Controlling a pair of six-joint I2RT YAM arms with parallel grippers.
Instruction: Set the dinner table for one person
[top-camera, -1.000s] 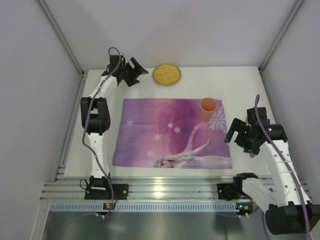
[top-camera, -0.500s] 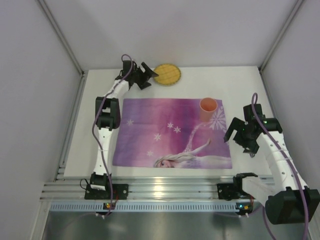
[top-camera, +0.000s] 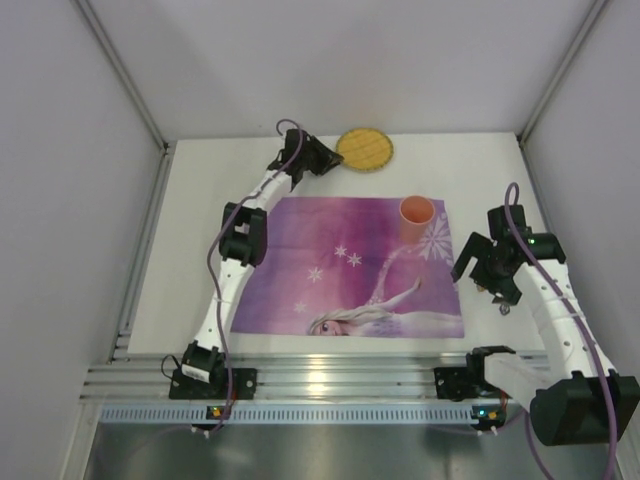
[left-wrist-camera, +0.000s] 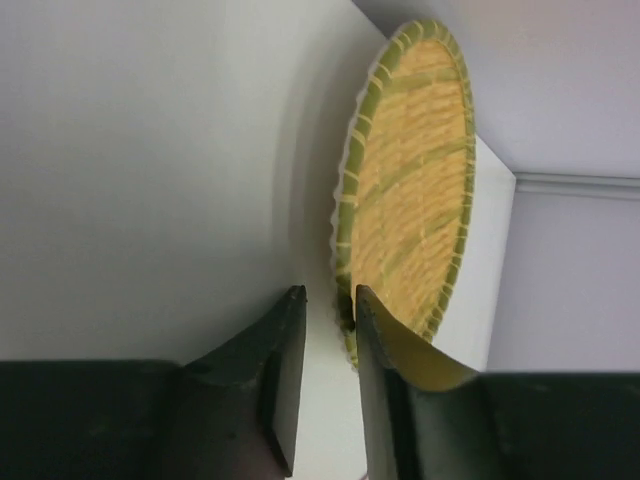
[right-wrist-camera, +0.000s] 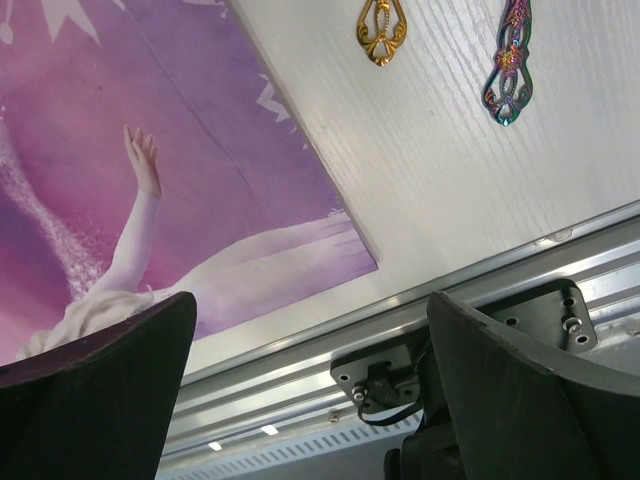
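Nearest the arm bases, the right gripper (top-camera: 472, 266) hangs released, jaws spread wide with nothing between them. It holds above the dinner table (top-camera: 190, 250), the big white top that carries everything here. My reading is that it waits with room to drop onto something slim. Below its fingers in the wrist view lie two ornate cutlery handles, the gold handle (right-wrist-camera: 380, 28) and the iridescent handle (right-wrist-camera: 507, 62). Both rest flat on bare table, near each other and not touching. They sit off the cloth, probably parked there as stock not yet laid out. To that gripper's left is the purple placemat (top-camera: 350, 265), square to the table's near edge, which marks the single place setting. Past the gripper and a little left, the orange cup (top-camera: 417, 212) stands upright on the placemat's far right corner. That looks like its final spot, clear of the middle where a plate would go.

Farthest out, the left arm stretches to the back of the table. The left gripper (left-wrist-camera: 327, 300) has its jaws drawn close on either side of the near rim of the round woven plate (left-wrist-camera: 415, 170). The plate lies flat on bare table beyond the placemat. An edge grip suits so thin a disc. A sliver of light shows beside one finger, so I cannot tell whether the rim is pinched yet.
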